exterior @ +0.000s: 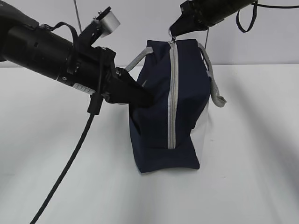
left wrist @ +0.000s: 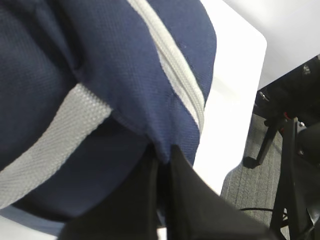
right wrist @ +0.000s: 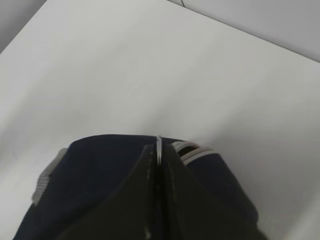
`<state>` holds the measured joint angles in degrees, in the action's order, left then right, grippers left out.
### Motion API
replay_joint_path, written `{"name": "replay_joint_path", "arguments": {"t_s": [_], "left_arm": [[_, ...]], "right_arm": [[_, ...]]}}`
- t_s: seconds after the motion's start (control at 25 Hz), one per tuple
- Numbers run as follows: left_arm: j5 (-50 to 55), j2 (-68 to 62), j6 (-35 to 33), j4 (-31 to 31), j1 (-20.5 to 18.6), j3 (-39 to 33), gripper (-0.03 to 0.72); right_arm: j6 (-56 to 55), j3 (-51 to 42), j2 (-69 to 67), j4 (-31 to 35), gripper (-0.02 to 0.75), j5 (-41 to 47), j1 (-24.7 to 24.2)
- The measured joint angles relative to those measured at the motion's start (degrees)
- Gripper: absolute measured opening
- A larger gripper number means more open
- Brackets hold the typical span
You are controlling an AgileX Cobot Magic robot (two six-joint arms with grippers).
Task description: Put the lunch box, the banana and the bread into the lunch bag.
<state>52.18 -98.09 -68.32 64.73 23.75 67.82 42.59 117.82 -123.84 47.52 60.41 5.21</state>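
While the lunch bag is standing upright near the middle of the white tabletop, both arms are working on it from opposite sides. The bag is showing its navy end face to the exterior camera, with the grey zipper running closed from the top edge down to the base fold, one grey strap handle hanging over its right shoulder and another strap arching off the upper left. A strip of the white side panel is peeking out along the right edge. The left hand is reaching in from the left and pressing into the bag's left side at mid height; in the left wrist view its fingers are lying together, pinching a fold of the navy fabric just beside the zipper tape. The right hand is coming down from the upper right and meeting the top of the zipper line; in the right wrist view its fingers are closed on a thin metal piece at the bag's top edge, apparently the ring pull. The lunch box, banana and bread are not showing in any view, and whether they are sitting inside the bag cannot be told.
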Motion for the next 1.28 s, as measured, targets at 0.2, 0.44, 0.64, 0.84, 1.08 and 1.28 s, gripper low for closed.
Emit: {"name": "replay_joint_path", "arguments": {"t_s": [0.2,0.44,0.64,0.84,1.08,1.28], "left_arm": [[2.15,0.0,0.0,-1.79,0.0,0.0,0.003],[3.9,0.0,0.0,-2.18,0.0,0.0,0.003],[4.6,0.0,0.0,-2.47,0.0,0.0,0.003],[4.96,0.0,1.84,-2.67,-0.54,0.0,0.05],[5.21,0.0,8.92,-0.47,-2.64,0.0,0.566],[5.27,0.0,13.05,3.74,-5.03,0.0,0.636]], "right_arm": [[5.38,4.98,-4.13,1.19,0.0,0.0,0.0],[10.02,8.48,-8.2,3.74,0.0,0.0,0.0],[15.58,8.88,-11.02,8.19,0.0,1.07,-1.25],[30.05,8.88,-11.91,18.55,0.0,7.62,-3.54],[40.43,8.97,-11.96,23.03,0.0,9.24,-4.01],[43.98,8.97,-12.09,23.27,0.0,9.24,-4.01]]}}
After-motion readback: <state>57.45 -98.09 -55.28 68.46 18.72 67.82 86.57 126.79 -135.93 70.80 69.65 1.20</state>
